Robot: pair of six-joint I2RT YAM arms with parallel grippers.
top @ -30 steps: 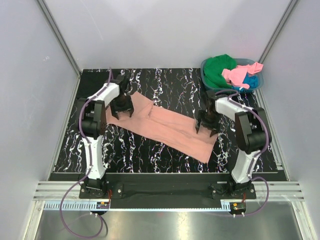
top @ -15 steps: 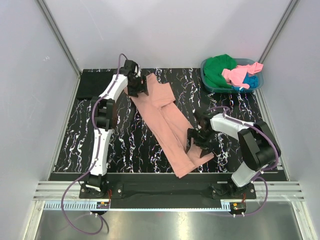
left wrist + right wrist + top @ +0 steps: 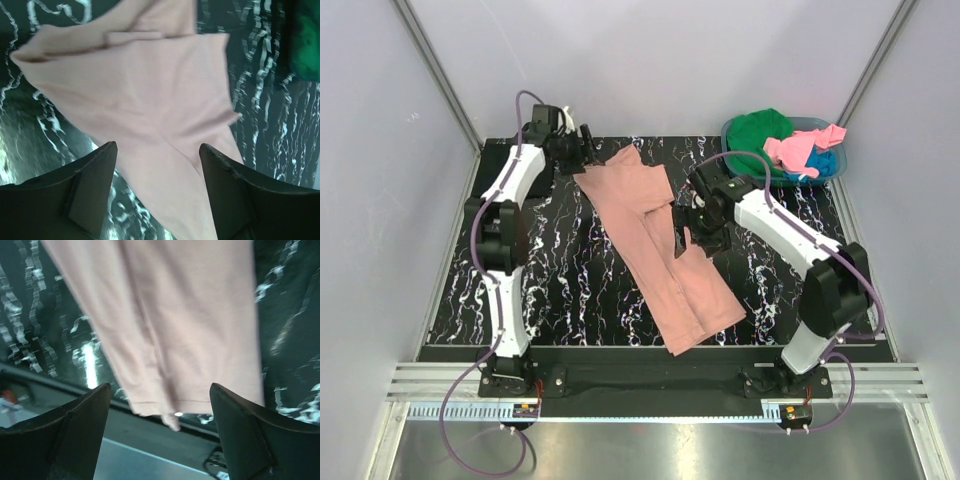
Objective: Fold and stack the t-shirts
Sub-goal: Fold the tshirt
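- large dusty salmon-pink cotton t-shirt (image 3: 685, 295): folded into a long narrow strip, lying flat and slantwise on the table from the far left-centre toward the near right-centre; in the left wrist view (image 3: 150, 95) a sleeve flap is folded over its top edge.
- black tabletop with white marble veining (image 3: 570, 270): carries the salmon strip.
- left gripper (image 3: 585, 150): at the far end of the strip, just beside its far left corner; in the left wrist view (image 3: 157, 150) the two dark fingers stand wide apart with nothing between them, and the cloth lies below.
- right gripper (image 3: 692, 238): over the right edge of the strip, about midway along it; in the right wrist view (image 3: 159, 390) the fingers are spread wide and empty, with the hem of the shirt under them.
- teal plastic basket (image 3: 841, 160): at the far right corner of the table, well apart from the strip.
- green t-shirt (image 3: 758, 140): crumpled, filling the left side of the basket.
- bright pink t-shirt (image 3: 798, 150): bunched on top, right of the green one.
- blue t-shirt (image 3: 823, 165): mostly covered by the pink one.
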